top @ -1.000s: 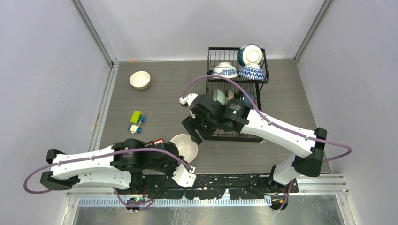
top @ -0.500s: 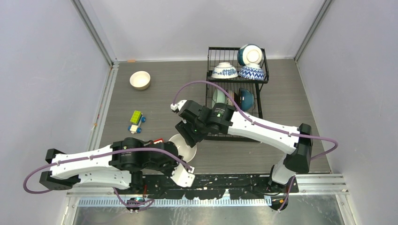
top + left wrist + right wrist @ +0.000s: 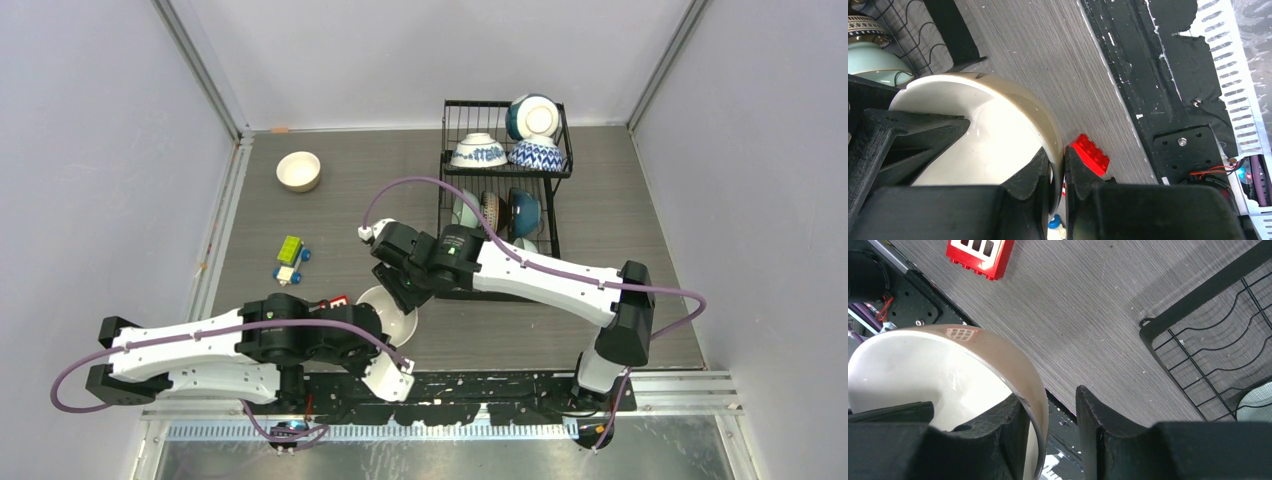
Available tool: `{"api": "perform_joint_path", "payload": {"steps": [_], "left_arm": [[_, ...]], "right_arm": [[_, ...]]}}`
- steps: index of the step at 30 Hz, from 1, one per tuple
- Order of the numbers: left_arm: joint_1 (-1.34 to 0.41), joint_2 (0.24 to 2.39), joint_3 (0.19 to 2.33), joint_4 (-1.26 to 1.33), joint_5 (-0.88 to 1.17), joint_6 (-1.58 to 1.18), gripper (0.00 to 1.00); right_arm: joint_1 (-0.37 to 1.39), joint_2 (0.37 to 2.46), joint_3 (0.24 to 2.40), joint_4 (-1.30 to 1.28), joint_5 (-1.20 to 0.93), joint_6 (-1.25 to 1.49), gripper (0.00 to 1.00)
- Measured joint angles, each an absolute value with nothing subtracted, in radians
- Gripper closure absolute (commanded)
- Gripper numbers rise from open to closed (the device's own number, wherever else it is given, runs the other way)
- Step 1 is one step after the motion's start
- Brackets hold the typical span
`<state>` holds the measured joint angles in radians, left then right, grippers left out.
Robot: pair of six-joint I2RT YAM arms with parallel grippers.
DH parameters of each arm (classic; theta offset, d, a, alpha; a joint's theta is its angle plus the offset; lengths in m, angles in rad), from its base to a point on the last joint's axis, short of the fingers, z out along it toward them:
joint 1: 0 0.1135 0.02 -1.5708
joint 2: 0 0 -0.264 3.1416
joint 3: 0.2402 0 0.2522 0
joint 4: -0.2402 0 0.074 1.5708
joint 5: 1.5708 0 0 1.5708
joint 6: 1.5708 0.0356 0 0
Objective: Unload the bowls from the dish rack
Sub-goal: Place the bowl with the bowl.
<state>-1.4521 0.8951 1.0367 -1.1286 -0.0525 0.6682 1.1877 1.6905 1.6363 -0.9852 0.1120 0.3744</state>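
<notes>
My left gripper (image 3: 383, 330) is shut on the wall of a cream bowl (image 3: 395, 318) near the front edge; the left wrist view shows its fingers (image 3: 1040, 167) pinching the rim (image 3: 1013, 107). My right gripper (image 3: 397, 290) is open astride the same bowl's rim (image 3: 998, 352), one finger inside and one outside with a gap. The black dish rack (image 3: 505, 103) stands at the back right. Its upper basket holds a blue-and-white bowl (image 3: 479, 151), a teal bowl (image 3: 533, 116) and a blue patterned bowl (image 3: 537, 154). Lower slots hold a pale green bowl (image 3: 463, 208), a brown bowl (image 3: 490, 207) and a dark teal bowl (image 3: 525, 211).
Another cream bowl (image 3: 298, 170) sits upright on the table at the back left. Toy blocks (image 3: 290, 259) lie left of centre. A red block (image 3: 335, 300) lies by the held bowl and shows in the right wrist view (image 3: 980, 255). The rack's corner (image 3: 1198, 325) is close on the right.
My right gripper has moved left and forward from the rack's front to the bowl my left gripper holds, and now straddles its rim. The left arm has hardly moved.
</notes>
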Motion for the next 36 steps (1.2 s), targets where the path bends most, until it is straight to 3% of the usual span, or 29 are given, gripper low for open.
{"api": "perform_joint_path", "payload": {"steps": [13,16,20,25,27,30,32,36], "left_arm": [[-1.452,0.899,1.037,-1.127,-0.079,0.680,1.00],[-1.452,0.899,1.037,-1.127,-0.080,0.680,1.00],[-1.452,0.899,1.033,-1.127,-0.087,0.682,1.00],[-1.452,0.899,1.025,-1.120,-0.097,0.683,0.99],[-1.452,0.898,1.024,-1.117,-0.102,0.683,0.84],[-1.452,0.894,1.016,-1.106,-0.113,0.681,0.50],[-1.452,0.887,1.015,-1.079,-0.130,0.680,0.04],[-1.452,0.859,1.015,-1.023,-0.167,0.659,0.00]], "right_arm": [[1.208,1.692,1.644,-0.983,0.137,0.385,0.73],[1.210,1.698,1.644,-0.981,0.141,0.389,0.81],[1.212,1.703,1.645,-0.976,0.147,0.390,0.99],[1.212,1.703,1.645,-0.975,0.152,0.387,0.99],[1.212,1.703,1.645,-0.974,0.156,0.387,0.99],[1.212,1.703,1.645,-0.974,0.163,0.389,0.99],[1.212,1.703,1.644,-0.976,0.173,0.390,0.99],[1.212,1.703,1.644,-0.981,0.188,0.392,0.99]]}}
